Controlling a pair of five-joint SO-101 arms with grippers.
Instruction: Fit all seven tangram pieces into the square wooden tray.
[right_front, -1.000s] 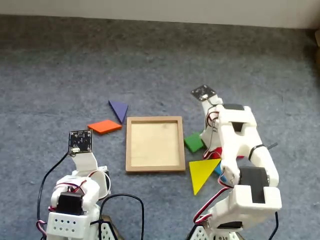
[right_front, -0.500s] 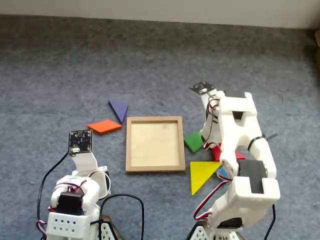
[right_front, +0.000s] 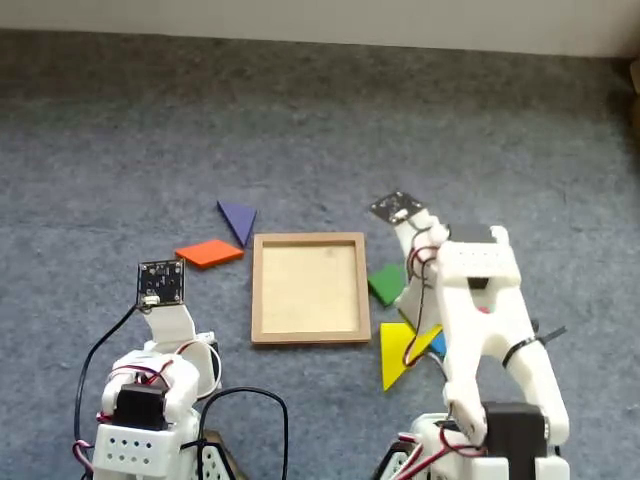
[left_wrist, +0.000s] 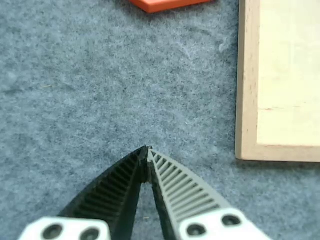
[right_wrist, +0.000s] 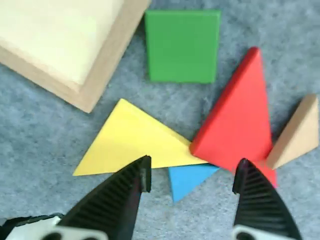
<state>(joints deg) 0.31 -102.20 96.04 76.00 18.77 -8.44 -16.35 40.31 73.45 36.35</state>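
tray: square wooden tray (right_front: 310, 239) lies flat on the grey carpeted bench (right_front: 120, 130), between the two arms. All seven pieces lie outside it on the carpet.
left side of tray: orange parallelogram (right_front: 209, 253) just beside the tray's far left corner; purple triangle (right_front: 238, 220) just beyond it, apart from the tray.
right side of tray: green square (right_wrist: 182, 45) close to the tray's rim, not touching. Yellow triangle (right_wrist: 132, 140) nearer the arm base. Red triangle (right_wrist: 237, 125) meets the yellow one's corner. Blue triangle (right_wrist: 187, 177) is tucked against both. Plain wood triangle (right_wrist: 295, 135) touches the red one's outer edge.
left gripper (left_wrist: 147, 155): jaws closed tip to tip, nothing between them; low over bare carpet, near the tray's near left corner.
right gripper (right_wrist: 192, 175): jaws spread wide, holding nothing; above the blue triangle, where yellow and red meet.
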